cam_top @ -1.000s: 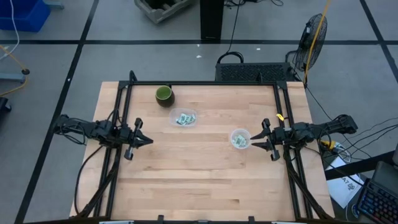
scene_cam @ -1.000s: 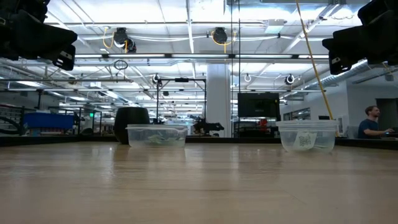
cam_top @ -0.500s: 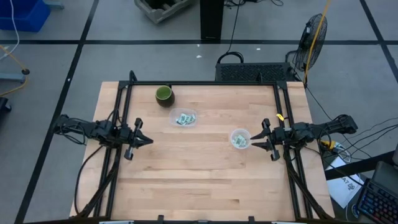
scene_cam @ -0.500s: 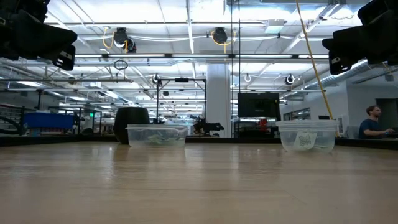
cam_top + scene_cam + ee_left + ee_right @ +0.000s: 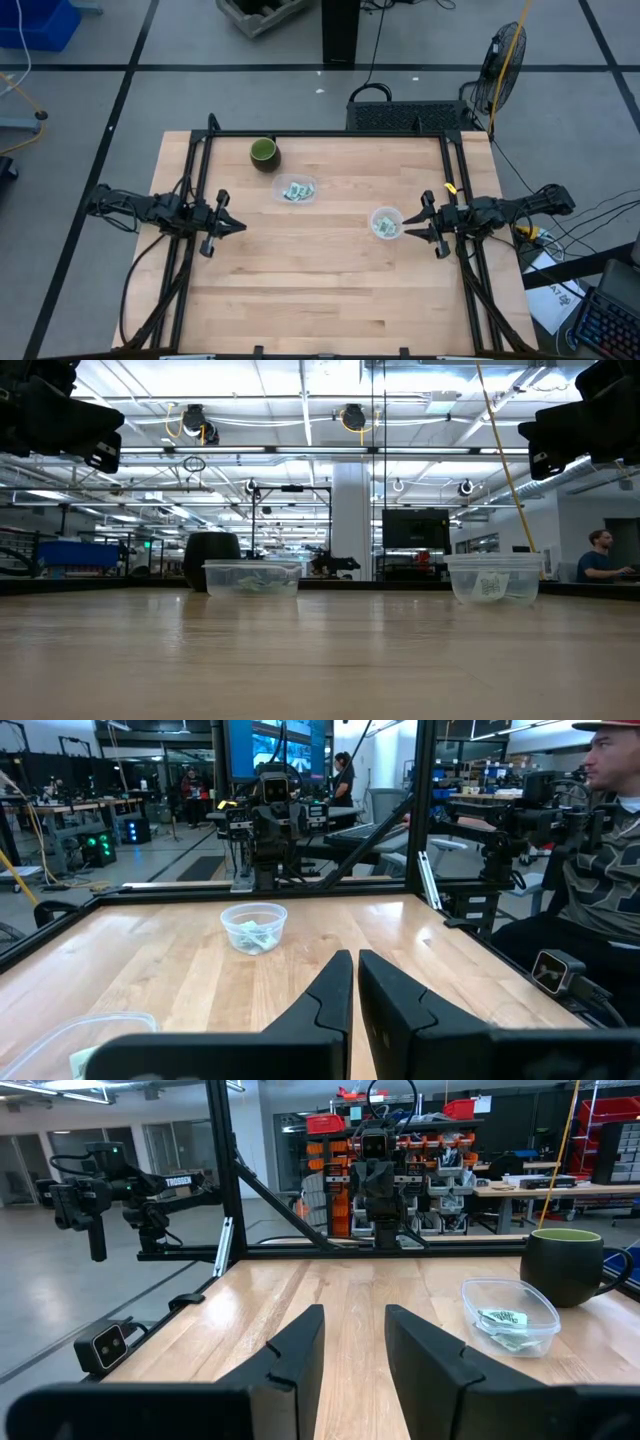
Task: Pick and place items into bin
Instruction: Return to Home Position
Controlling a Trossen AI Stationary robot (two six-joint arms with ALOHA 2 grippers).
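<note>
Packets (image 5: pixel 297 190) lie in two clear bins (image 5: pixel 281 187) — left gripper (image 5: pixel 242 226) nearly closed, right gripper (image 5: pixel 406 231) parted — both hovering clear.

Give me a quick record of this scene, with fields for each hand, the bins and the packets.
Left hand: shut, empty, raised, at left side of table
Right hand: open, empty, raised beside the round bin
Left bin: holds several packets
Round bin: holds packets too
Green mug: close to the left bin, not touching
</note>
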